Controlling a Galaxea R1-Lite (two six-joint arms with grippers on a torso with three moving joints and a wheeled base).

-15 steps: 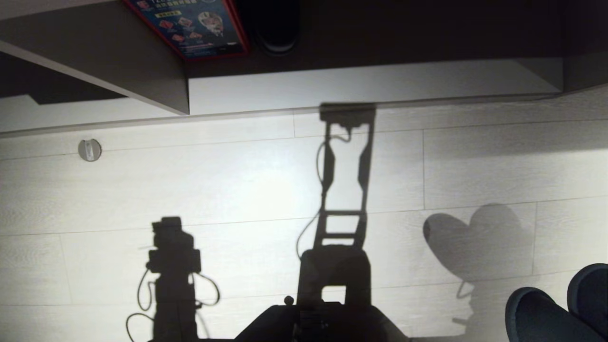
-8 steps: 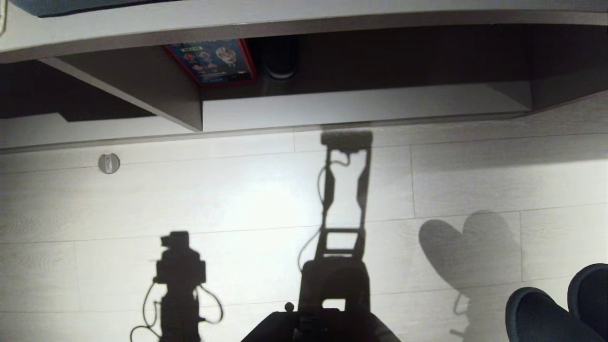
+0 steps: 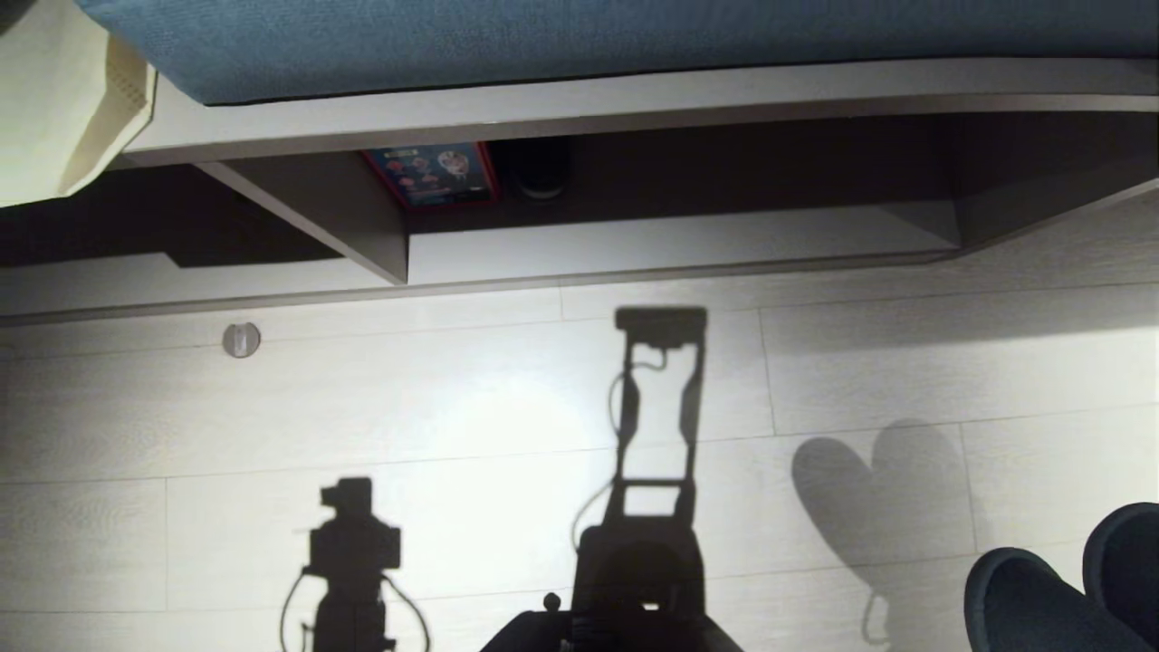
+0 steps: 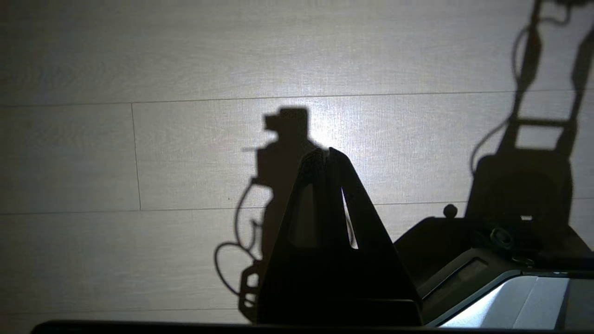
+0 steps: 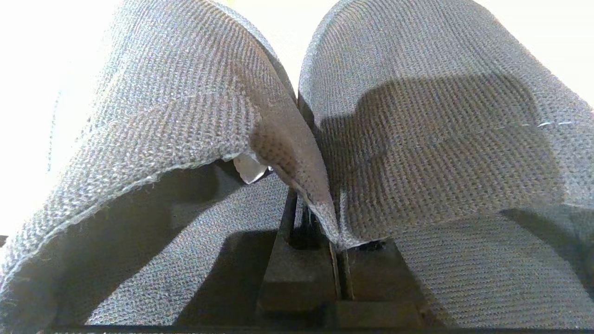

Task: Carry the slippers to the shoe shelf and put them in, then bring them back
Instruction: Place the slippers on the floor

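Slippers pinched in your right gripper, shelf ahead.

Head view: your slippers (image 3: 1059, 589) sit lower right; the shoe shelf (image 3: 679, 244) spans the upper frame beneath a blue cushion (image 3: 579, 36). Left wrist view: your left gripper (image 4: 328, 160), centre, is pressed together over floor (image 4: 139, 55). Right wrist view: the right gripper (image 5: 338, 260), bottom centre, clamps both slippers' inner edges.

The left gripper (image 4: 327, 155) shows as a black silhouette: two flat, tapering fingers (image 4: 352, 208) that widen from a narrow tip into a broad triangular base, with a thin sliver of light between them. Behind that base, toward the robot's middle, sits the dark rounded base housing (image 4: 445, 241), with a small round knob (image 4: 449, 211) on top and a pale grey panel (image 4: 510, 304) edged in black. The right gripper (image 5: 341, 260) has square-edged black fingers (image 5: 297, 273).
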